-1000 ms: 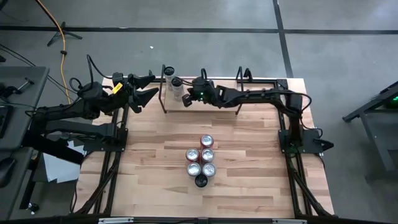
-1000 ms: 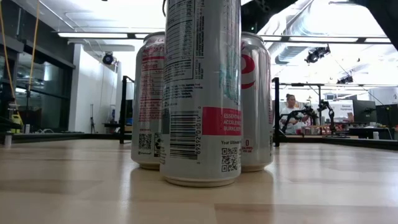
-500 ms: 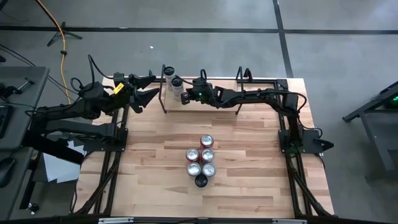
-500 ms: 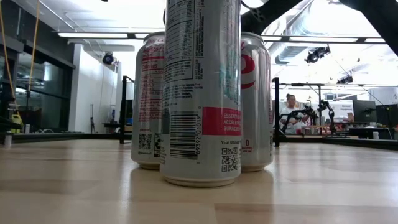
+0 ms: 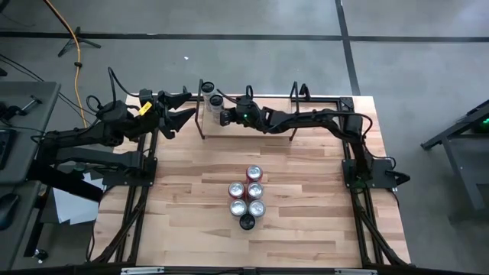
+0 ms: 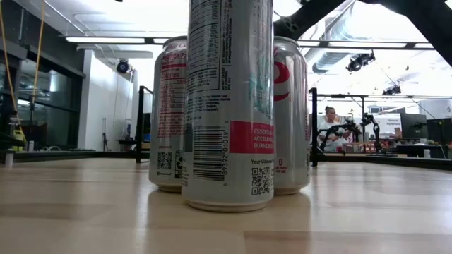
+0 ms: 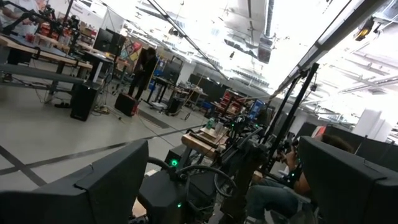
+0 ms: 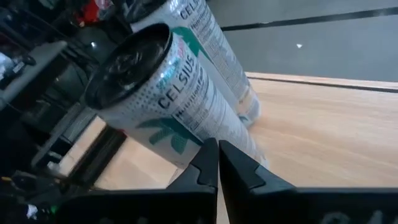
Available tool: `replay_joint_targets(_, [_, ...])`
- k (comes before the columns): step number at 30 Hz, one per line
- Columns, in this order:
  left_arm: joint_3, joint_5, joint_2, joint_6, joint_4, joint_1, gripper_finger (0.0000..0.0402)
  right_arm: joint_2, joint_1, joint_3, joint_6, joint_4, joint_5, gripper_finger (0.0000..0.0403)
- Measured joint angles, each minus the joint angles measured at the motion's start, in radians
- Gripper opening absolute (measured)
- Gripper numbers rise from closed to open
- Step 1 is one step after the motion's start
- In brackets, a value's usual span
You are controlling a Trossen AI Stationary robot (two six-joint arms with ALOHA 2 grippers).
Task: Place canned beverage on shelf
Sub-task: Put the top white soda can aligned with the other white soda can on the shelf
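Where the pale plank worktop [image 5: 306,191] lies nearest the low camera, a cluster of cans [image 5: 247,196] stands upright in two short rows, smooth cylinders with silvery lids and red-and-white printed sides; one dark-topped can [image 5: 247,222] sits at the front of the group. Farther back, at the far edge, stands the shelf [image 5: 263,130], a light wooden board carried on thin black rod uprights. Two slim white cans [image 5: 212,96] with black lettering stand side by side at its left end, touching or nearly so. The right gripper [image 5: 226,118], fingers pressed together and holding nothing, sits just beside the nearer can [image 8: 177,106], its matte black tips close to that can's base. The left gripper [image 5: 177,111] hovers off the shelf's left end, its wedge-shaped black fingers spread wide and empty.
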Motion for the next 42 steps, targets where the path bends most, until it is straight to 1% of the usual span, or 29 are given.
replay_joint_targets(6, [0.0, 0.0, 0.0, 0.0, 0.0, 0.0, 0.0372, 0.015, 0.0, 0.0, 0.046, 0.034, -0.012, 0.0])
replay_joint_targets(10, [0.0, 0.0, 0.0, 0.0, 0.0, 0.0, 0.0372, 0.015, -0.002, 0.0, 0.045, 0.073, -0.006, 0.0])
replay_joint_targets(12, [0.0, 0.0, 0.0, 0.0, 0.0, 0.0, 0.0372, 0.015, -0.003, 0.0, 0.051, 0.099, -0.028, 0.0])
replay_joint_targets(17, [0.0, 0.0, 0.0, 0.0, 0.0, 0.0, 0.0372, 0.014, -0.006, 0.0, 0.06, 0.101, -0.03, 0.0])
replay_joint_targets(23, [0.0, 0.0, 0.0, 0.0, 0.0, 0.0, 0.0372, 0.014, -0.022, 0.0, 0.127, 0.111, -0.034, 0.0])
replay_joint_targets(29, [0.0, 0.0, 0.0, 0.001, 0.0, 0.0, 0.0372, 0.014, -0.035, 0.0, 0.132, 0.17, -0.081, 0.0])
replay_joint_targets(36, [0.0, 0.0, 0.0, 0.001, 0.0, 0.0, 0.0372, 0.014, -0.033, 0.0, 0.156, 0.176, -0.063, 0.0])
replay_joint_targets(38, [0.0, 0.0, 0.0, 0.001, 0.0, 0.0, 0.0372, 0.014, -0.033, 0.0, 0.156, 0.176, -0.043, 0.0])
replay_joint_targets(42, [0.0, 0.0, 0.0, 0.001, 0.0, 0.0, 0.0372, 0.014, -0.038, 0.04, 0.14, 0.129, -0.037, 0.0])
